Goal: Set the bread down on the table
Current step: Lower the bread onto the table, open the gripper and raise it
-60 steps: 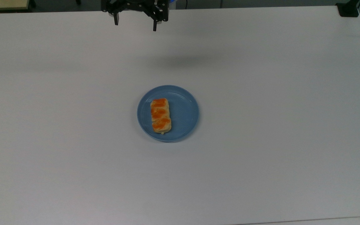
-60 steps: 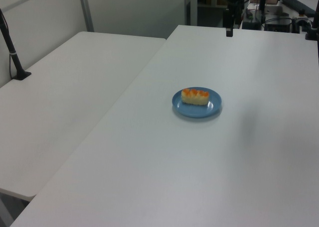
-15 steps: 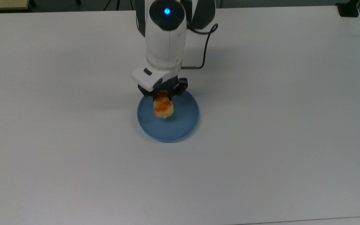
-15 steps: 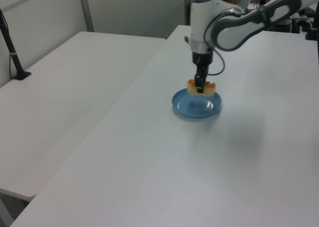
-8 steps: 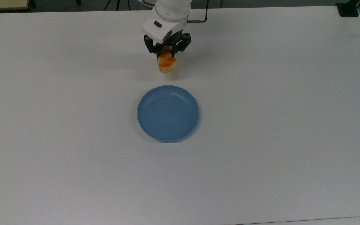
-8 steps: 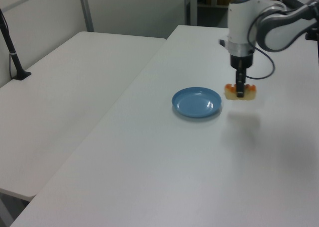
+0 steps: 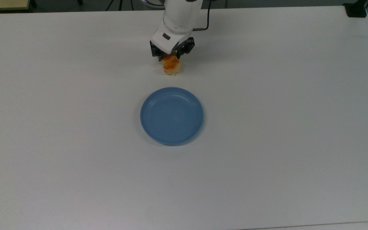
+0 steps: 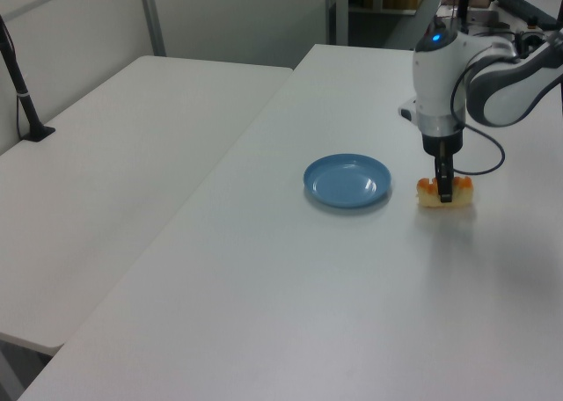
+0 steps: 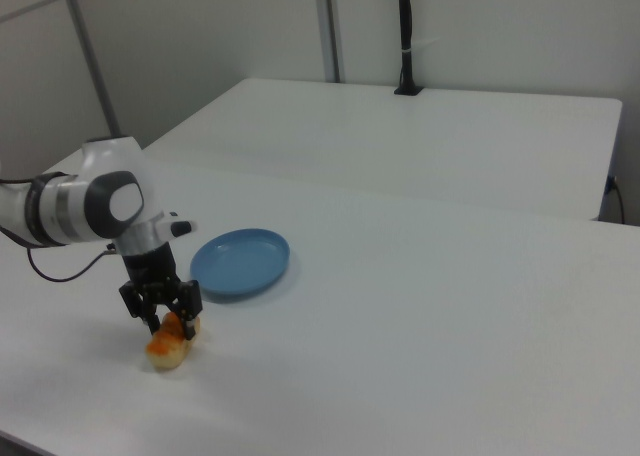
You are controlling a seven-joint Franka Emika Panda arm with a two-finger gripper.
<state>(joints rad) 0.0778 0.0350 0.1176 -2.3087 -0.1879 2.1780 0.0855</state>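
Widthwise in fingers (image 9: 168, 321): bread (image 9: 168, 347)

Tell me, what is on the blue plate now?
Nothing lies on the blue plate; its whole inside shows bare. The bread sits beside it on the white table, with the gripper around its middle, covering that part.

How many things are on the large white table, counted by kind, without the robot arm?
Small oblong pale-tan bread with orange glaze: 1, held by the gripper low at the plain white table, beside the plate.
Round blue plate: 1, with nothing on it.
Total: 2
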